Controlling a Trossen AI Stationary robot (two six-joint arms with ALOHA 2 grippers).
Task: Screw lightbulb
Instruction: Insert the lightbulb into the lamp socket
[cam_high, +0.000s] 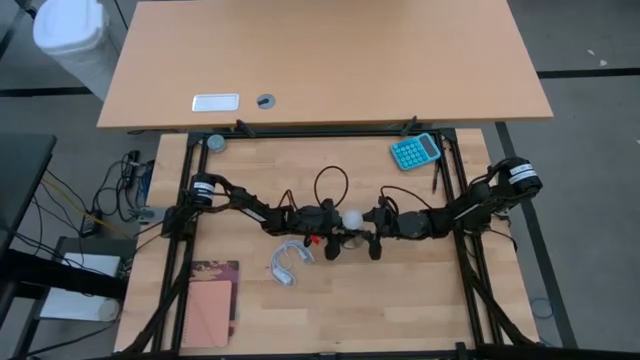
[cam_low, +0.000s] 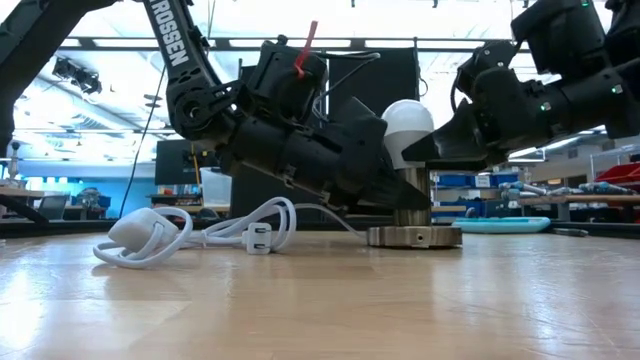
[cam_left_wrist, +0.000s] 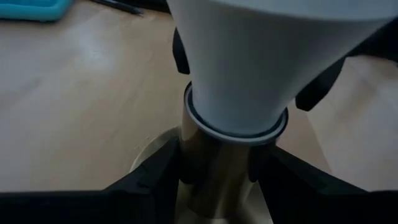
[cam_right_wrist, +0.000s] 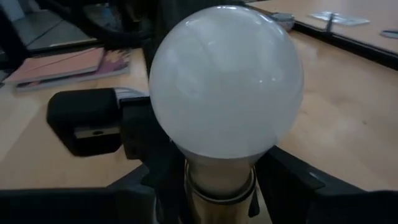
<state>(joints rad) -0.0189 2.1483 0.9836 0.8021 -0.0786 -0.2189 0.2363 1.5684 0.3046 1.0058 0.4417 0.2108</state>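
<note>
**me:** ok so here's where I'm at. The lightbulb (cam_low: 407, 125) stands upright in the metal socket (cam_low: 413, 226) mid-counter (cam_high: 400, 300), globe up, screw cap down inside the sleeve. My left pincer (cam_left_wrist: 219, 163) is clamped on the metal socket sleeve just under the bulb's pale cone. My right pincer (cam_right_wrist: 219, 180) comes in from the other side and sits closed on the bulb's neck, right below the globe.

**other op:** what's worrying you?

**me:** Cross-threading, mostly. From the low view I can't tell whether the cap sits square in the sleeve. If it's tilted and I twist, it could jam or chew the thread.

**other op:** and the grip?

**me:** The neck is smooth and tapered, so the right fingers (cam_right_wrist: 298, 180) could slip round it instead of turning the bulb. Squeezing harder risks cracking it, I'd guess. Also the two wrists are nearly touching, so a big rotation could knock them together. And the white cord (cam_low: 200, 235) lies close by the base; if the socket spins in the left grip, it could drag that along.
</note>
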